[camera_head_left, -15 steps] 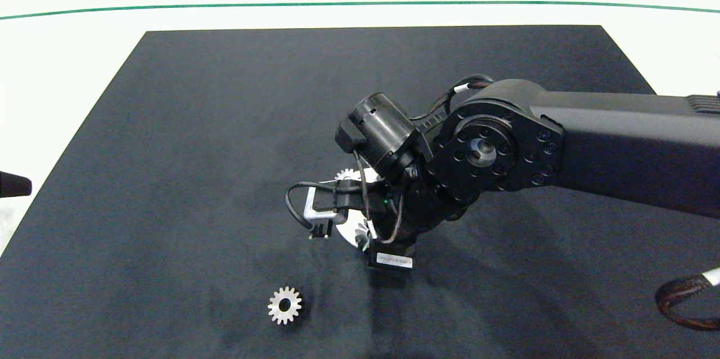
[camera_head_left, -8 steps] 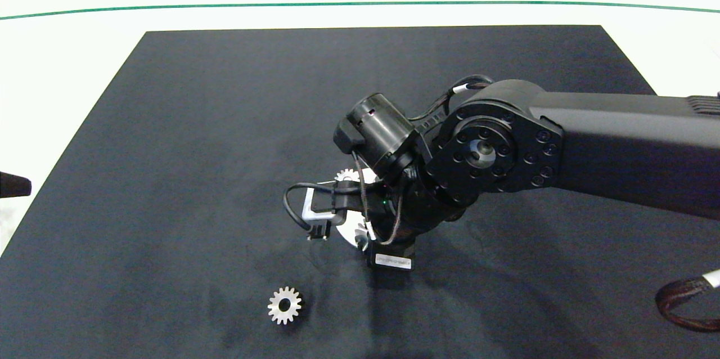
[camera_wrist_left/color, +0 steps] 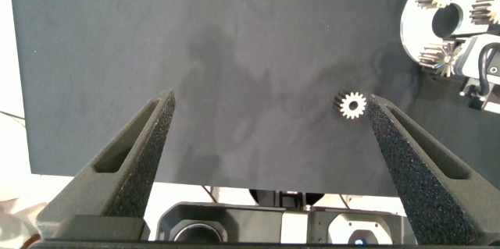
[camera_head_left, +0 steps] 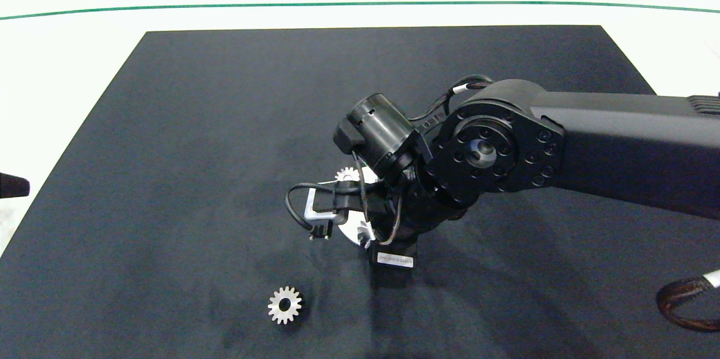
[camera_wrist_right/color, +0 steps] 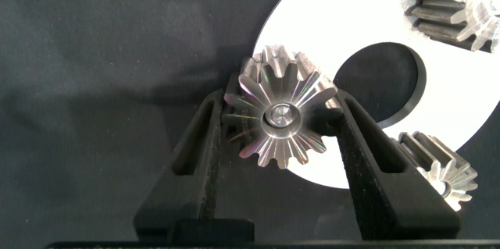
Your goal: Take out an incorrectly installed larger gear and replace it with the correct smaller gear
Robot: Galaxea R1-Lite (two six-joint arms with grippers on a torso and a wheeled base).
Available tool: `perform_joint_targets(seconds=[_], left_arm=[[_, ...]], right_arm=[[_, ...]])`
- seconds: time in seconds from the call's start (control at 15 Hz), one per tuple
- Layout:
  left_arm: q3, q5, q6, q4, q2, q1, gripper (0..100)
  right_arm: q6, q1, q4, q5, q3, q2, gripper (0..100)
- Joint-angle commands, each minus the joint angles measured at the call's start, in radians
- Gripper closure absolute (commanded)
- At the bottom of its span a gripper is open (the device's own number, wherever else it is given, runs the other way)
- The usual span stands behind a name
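Right end effector (camera_wrist_right/color: 281, 136) is pinching the larger gear (camera_wrist_right/color: 280, 116) on its peg at the white disc (camera_wrist_right/color: 437, 54) rim; over the last second the wrist is only wobbling slightly, so no lift-off yet, I judge. Smaller gear (camera_head_left: 284, 305) is lying loose on the dark surface (camera_head_left: 169, 151). Left end effector (camera_wrist_left/color: 273, 163) is idling, spread, at the surface's left edge. Wrist label (camera_head_left: 396, 261) is unreadable.
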Motion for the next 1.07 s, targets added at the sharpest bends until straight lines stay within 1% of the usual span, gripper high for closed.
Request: perform_joint_targets(seconds=[0.07,0.27,0.6,0.73,0.93,1.0,1.07], left_arm=[[0.001,0.001,-0.002,0.006,0.0,-0.001,0],[0.001,0.001,-0.002,0.006,0.0,0.0,0],[0.0,0.001,-0.002,0.006,0.0,0.0,0],[0.0,0.001,-0.002,0.006,0.0,0.0,0],[0.0,0.001,-0.002,0.006,0.0,0.0,0],[-0.002,0.001,-0.002,0.006,0.001,0.002,0],[-0.002,0.001,-0.002,0.006,0.006,0.002,0]], right_arm=[[-0.004,-0.001,0.003,-0.003,0.0,-0.007,60],[-0.003,-0.001,0.004,-0.002,0.0,-0.011,60],[0.001,0.008,0.004,0.005,0.0,-0.039,70],[0.022,0.011,0.003,0.003,0.0,-0.051,75],[0.025,0.022,0.004,0.006,0.0,-0.099,81],[0.025,0.031,0.009,0.002,0.0,-0.126,82],[0.027,0.039,0.009,0.003,0.021,-0.155,84]])
